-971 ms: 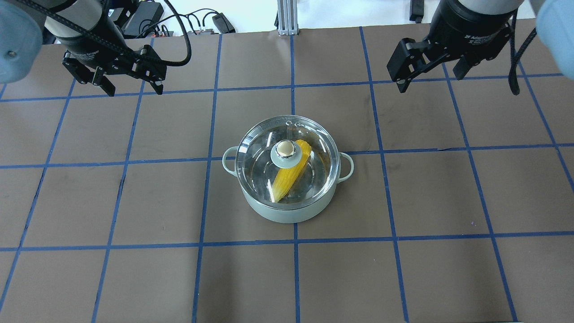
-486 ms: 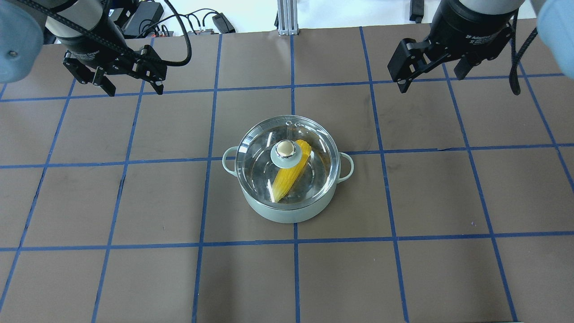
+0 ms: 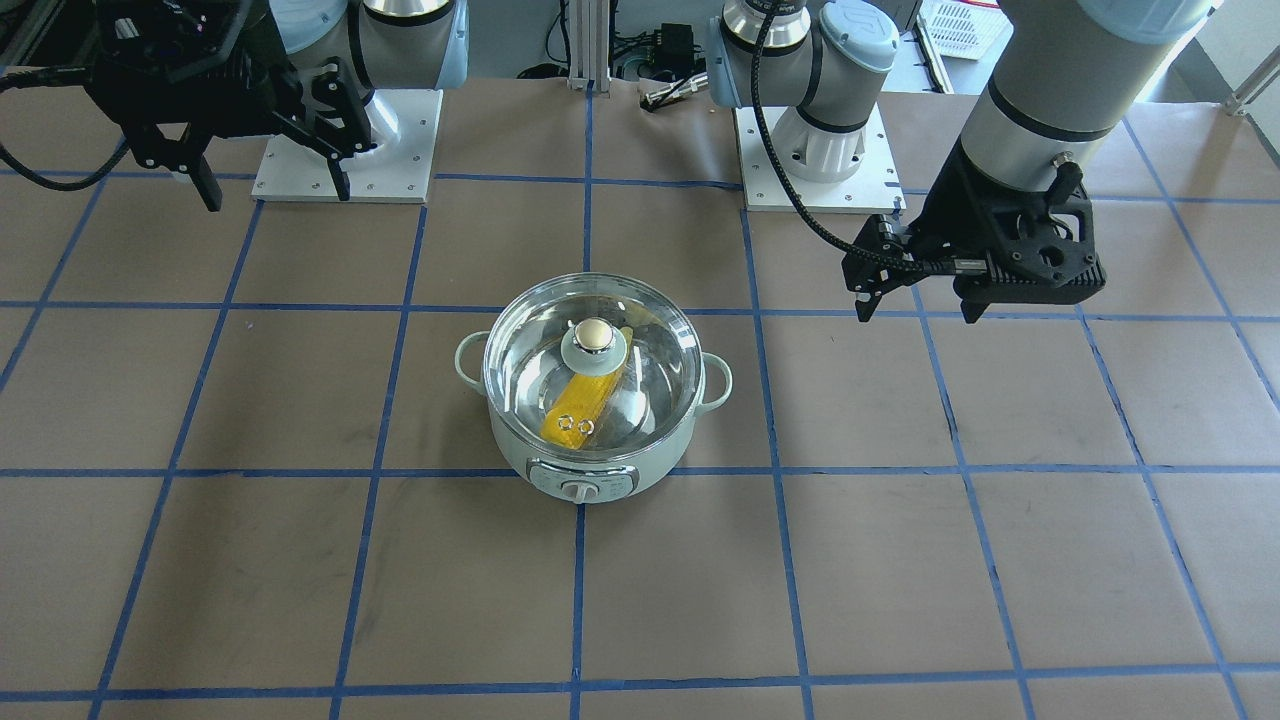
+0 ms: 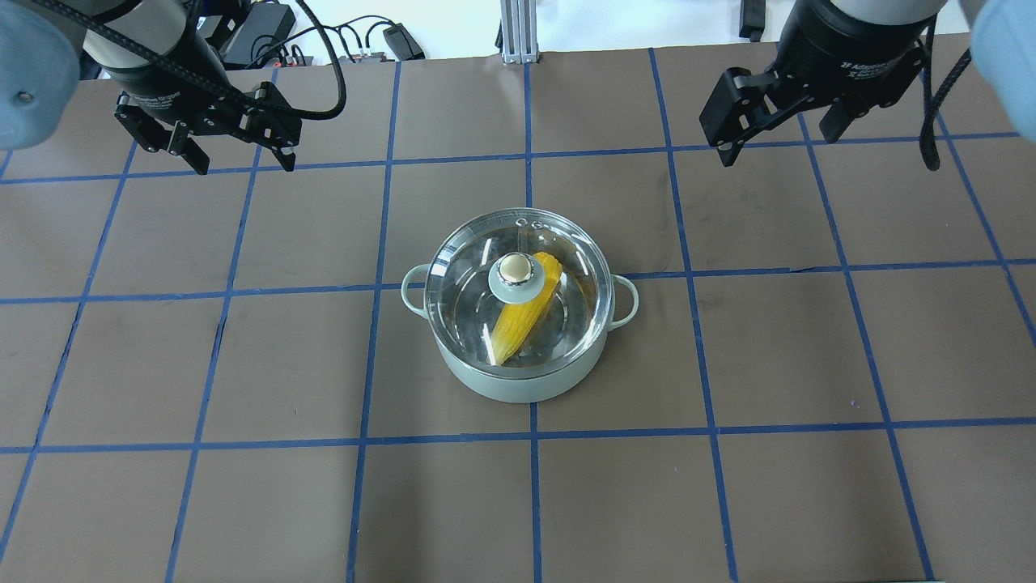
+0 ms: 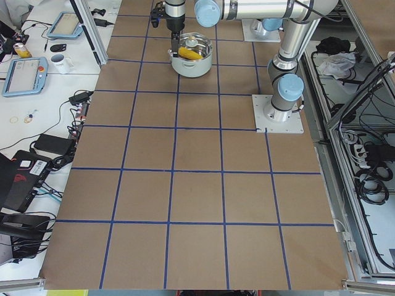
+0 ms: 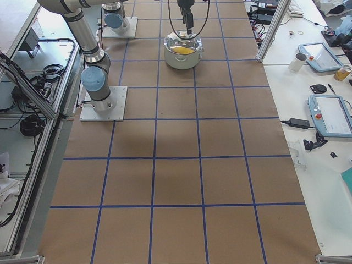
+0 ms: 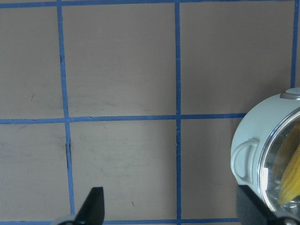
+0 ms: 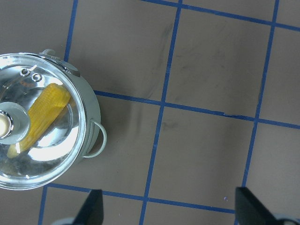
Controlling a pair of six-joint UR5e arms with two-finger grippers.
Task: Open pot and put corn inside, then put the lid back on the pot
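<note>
Virtually nothing was moved — lid seated on pot, corn inside; left gripper and right gripper held open, empty — task judged done.

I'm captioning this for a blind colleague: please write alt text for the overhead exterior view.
A pale green pot sits in the middle of the table with its glass lid on and the yellow corn lying inside, seen through the glass. The left gripper and right gripper hang open and empty over its far side, well clear of the pot.
</note>
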